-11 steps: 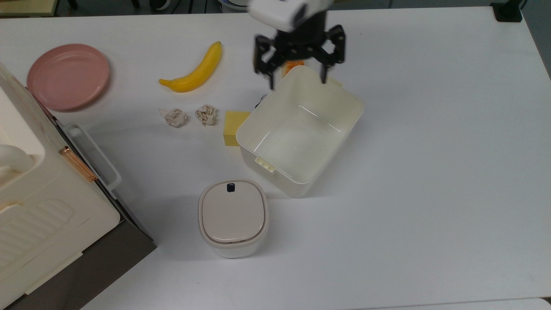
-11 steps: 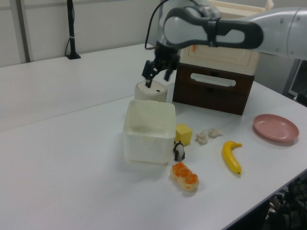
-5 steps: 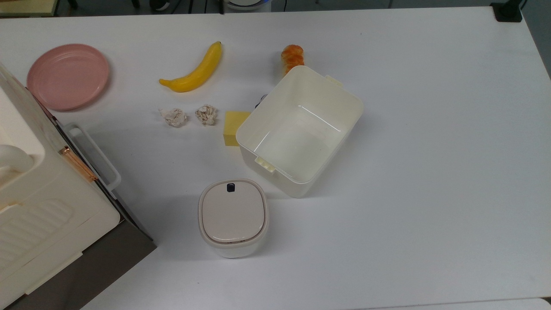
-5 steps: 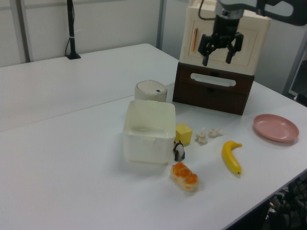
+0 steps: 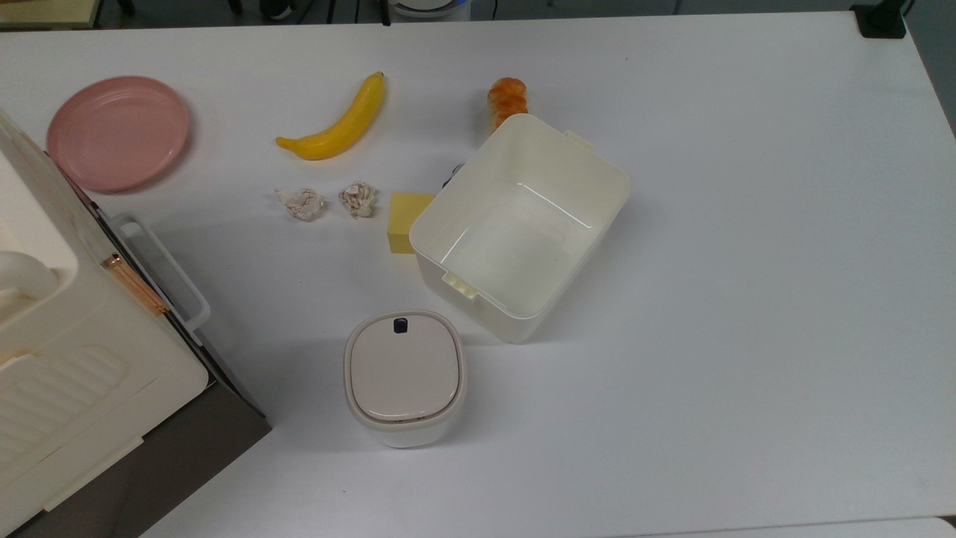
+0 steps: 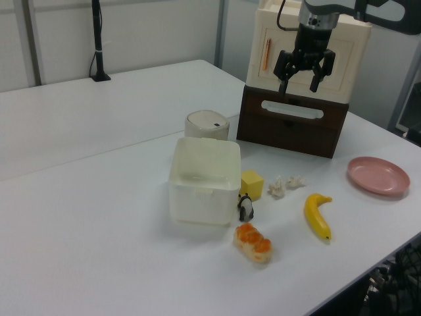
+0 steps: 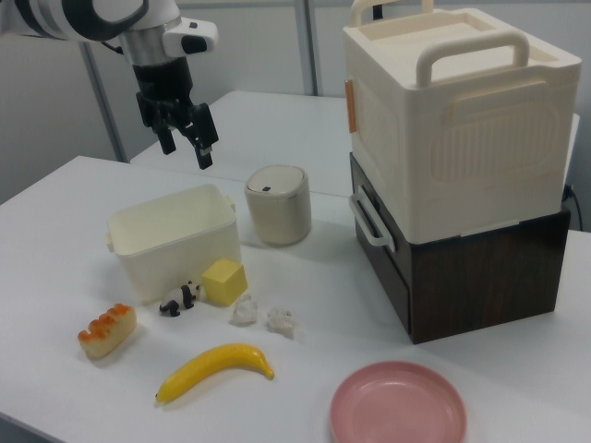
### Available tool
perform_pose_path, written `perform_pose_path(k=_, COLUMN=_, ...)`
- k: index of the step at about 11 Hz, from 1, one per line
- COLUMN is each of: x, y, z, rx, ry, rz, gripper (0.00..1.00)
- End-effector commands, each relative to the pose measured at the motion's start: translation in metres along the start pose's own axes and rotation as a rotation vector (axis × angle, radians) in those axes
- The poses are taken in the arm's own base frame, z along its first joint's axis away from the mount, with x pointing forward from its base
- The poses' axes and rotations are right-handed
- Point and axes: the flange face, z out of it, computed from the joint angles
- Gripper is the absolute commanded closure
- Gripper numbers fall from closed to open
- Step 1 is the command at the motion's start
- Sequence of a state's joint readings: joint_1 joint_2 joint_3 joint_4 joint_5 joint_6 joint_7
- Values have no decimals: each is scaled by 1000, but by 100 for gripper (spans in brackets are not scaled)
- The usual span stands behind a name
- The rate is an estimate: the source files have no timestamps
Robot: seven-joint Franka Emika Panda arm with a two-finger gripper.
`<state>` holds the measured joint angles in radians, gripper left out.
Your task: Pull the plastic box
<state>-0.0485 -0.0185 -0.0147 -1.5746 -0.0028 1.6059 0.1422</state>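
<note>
The plastic box (image 5: 515, 246) is a lidless cream-white tub standing empty at the table's middle, with latch tabs on its short sides. The left view shows the plastic box (image 6: 204, 191) left of centre, and the right view shows the plastic box (image 7: 175, 249) at lower left. My gripper (image 6: 298, 84) hangs high above the table, open, with nothing between its fingers. In the right view the gripper (image 7: 187, 152) is well above the box and apart from it.
Against the box's side lie a yellow block (image 5: 407, 222) and a small panda figure (image 7: 180, 300). A lidded bin (image 5: 405, 373), a bread roll (image 5: 506, 97), a banana (image 5: 340, 123), two paper wads (image 5: 328, 202), a pink plate (image 5: 118, 131) and a big cream appliance (image 7: 452, 120) stand around.
The gripper, which hung open over the box's far rim a second ago, has risen and swung away out of the top view. The box has not moved.
</note>
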Motion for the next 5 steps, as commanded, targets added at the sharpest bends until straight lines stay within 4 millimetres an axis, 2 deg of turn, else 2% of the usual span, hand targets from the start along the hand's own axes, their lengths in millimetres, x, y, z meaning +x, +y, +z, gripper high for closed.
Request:
perform_pose_path(k=1, x=-4, y=-5, z=2, rx=23, ry=-2, rz=-34, gripper=0)
perform_pose_path(k=5, x=-3, y=-6, z=2, rx=27, ry=-3, rz=-42, gripper=0)
